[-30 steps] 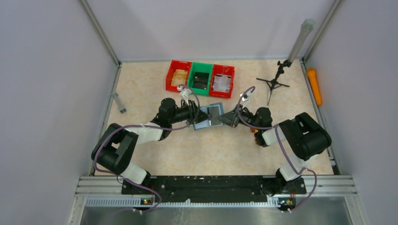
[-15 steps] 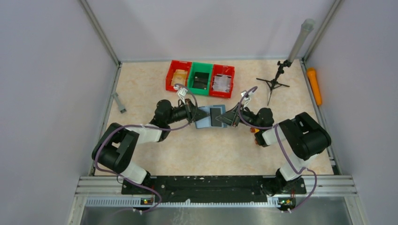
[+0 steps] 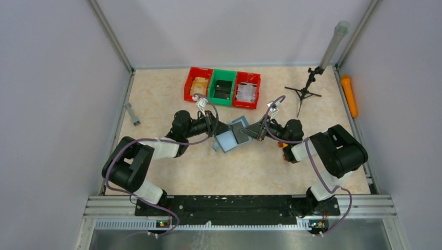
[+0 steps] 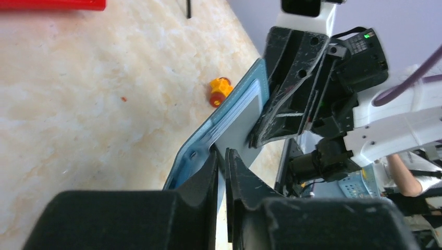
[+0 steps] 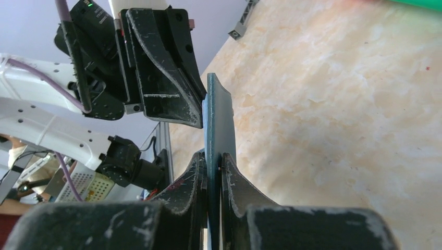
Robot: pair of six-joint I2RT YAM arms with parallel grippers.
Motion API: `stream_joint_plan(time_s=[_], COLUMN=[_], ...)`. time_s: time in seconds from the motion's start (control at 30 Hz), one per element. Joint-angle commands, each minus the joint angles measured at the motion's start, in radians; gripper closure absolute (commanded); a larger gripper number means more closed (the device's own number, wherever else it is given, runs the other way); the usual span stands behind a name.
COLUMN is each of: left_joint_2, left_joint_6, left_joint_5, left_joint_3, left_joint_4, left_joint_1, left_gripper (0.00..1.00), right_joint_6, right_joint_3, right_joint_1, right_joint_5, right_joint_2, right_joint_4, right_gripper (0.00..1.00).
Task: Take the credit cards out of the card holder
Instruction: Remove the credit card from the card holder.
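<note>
Now the open card holder is between 2 narrow grippers: the left gripper's tips at its upper-left edge, the right gripper pinching its 3 o'clock edge.

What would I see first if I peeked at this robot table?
The left gripper and right gripper meet in the middle of the table, the right one pinching the blue card holder between them. Behind them, a bright row of red and green bins sits by the far wall.
</note>
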Motion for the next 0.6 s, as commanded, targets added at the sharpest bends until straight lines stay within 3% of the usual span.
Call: stream_joint_plan(time_s=[0.0, 0.23, 0.33, 0.47, 0.57], left_joint_2=[-0.059, -0.218, -0.302, -0.364, -0.320], left_joint_6=[0.096, 0.233, 0.274, 0.283, 0.269], left_joint_5=[-0.081, -0.240, -0.304, -0.414, -0.367], left_joint_3=[0.030, 0.009, -0.043, -0.056, -0.046], left_joint_4=[-0.148, -0.346, -0.334, -0.408, -0.391], left_joint_1=[0.005, 0.005, 0.005, 0.012, 0.021], left_gripper=[0.81, 0.32, 0.02, 0.01, 0.01], right_joint_6=[-0.020, -0.017, 0.000, 0.026, 0.039], right_joint_3=[0.022, 0.003, -0.003, -0.013, -0.017], right_joint_1=[-0.019, -0.055, -0.063, -0.078, -0.082], right_joint_5=[0.020, 0.045, 0.042, 0.038, 0.035], right_joint_2=[-0.014, -0.033, -0.033, -0.033, -0.043], right_joint_4=[0.013, -0.010, 0.010, 0.041, 0.049], right_gripper=[1.00, 1.00, 1.00, 1.00, 1.00])
